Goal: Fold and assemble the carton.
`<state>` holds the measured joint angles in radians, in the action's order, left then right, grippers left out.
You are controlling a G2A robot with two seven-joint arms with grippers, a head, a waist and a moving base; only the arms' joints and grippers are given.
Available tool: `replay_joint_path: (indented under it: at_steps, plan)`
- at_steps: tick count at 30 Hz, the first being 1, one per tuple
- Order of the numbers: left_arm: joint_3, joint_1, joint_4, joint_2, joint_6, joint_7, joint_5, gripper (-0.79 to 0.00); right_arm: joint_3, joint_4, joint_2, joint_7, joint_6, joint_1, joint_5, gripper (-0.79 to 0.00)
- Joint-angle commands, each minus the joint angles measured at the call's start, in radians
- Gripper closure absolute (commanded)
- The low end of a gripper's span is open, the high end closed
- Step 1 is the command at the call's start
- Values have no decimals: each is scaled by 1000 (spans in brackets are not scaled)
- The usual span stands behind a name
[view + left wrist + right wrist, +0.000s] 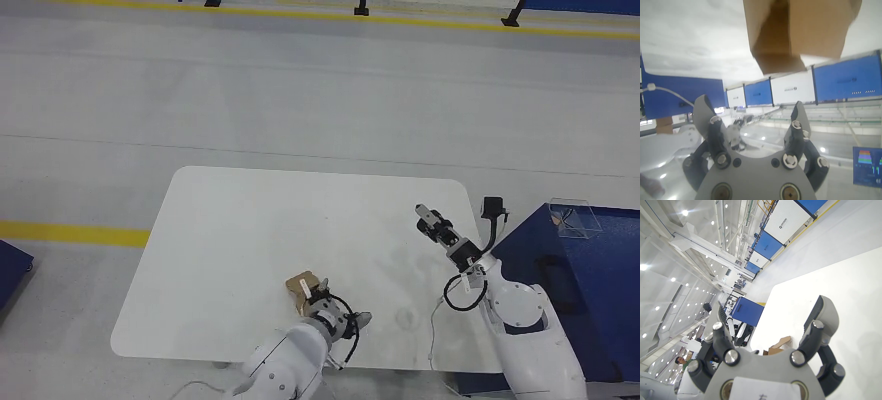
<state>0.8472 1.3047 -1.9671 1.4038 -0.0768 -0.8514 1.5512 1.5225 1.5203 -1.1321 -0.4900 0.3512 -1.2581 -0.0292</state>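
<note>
Your left pincer (pixel 751 113) stands wide, its two grey fingers (pixel 701 109) well apart and nothing gripped between them. Close by it is the carton (pixel 800 28), plain brown cardboard with a dark fold showing between two of its panels; it sits clear of the fingertips and is not held. From above, you find the same carton lying on the white bench (pixel 250 230), near the edge closest to the robot and a little left of the middle. The left arm's wrist is right beside it, though you cannot tell whether the two touch. The carton looks only partly folded, with its flaps loose. Your right pincer (pixel 770 311) is likewise spread wide and holds nothing, its ribbed black pads (pixel 813 310) facing each other across an open gap. It hangs over the right part of the bench, well apart from the carton. In the right wrist view you can make out the carton past the pincer's base, with one flap standing up. Farther out, a blue cart (pixel 600 270) stands just beside the bench's right edge, with a clear plastic tray (pixel 572 215) on its top. A yellow line (pixel 70 233) runs along the pale floor to the left of the bench.
</note>
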Motion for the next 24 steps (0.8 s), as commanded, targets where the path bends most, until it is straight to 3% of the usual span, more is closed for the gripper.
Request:
replay_joint_path:
  at_steps: [1,4,7,11,16,24]
  plan:
    - [64,72,-91,-25,-124,136,-50,-785,-6,2,0,0,-7,2,-6,-785]
    - [168,157,-152,-61,-270,361,-162,-785,-21,3,-1,-2,-22,8,-16,-785]
    - [270,227,-142,-90,-351,606,-265,-785,-37,8,-3,4,-34,14,-29,-785]
    - [364,281,-73,-115,-274,883,-449,-785,-60,3,-6,28,-45,24,-55,-785]
    - [423,302,31,-127,-110,1236,-499,-785,-73,0,-8,34,-50,30,-69,-785]
    - [423,302,31,-127,-110,1236,-499,-785,-73,0,-8,34,-50,30,-69,-785]
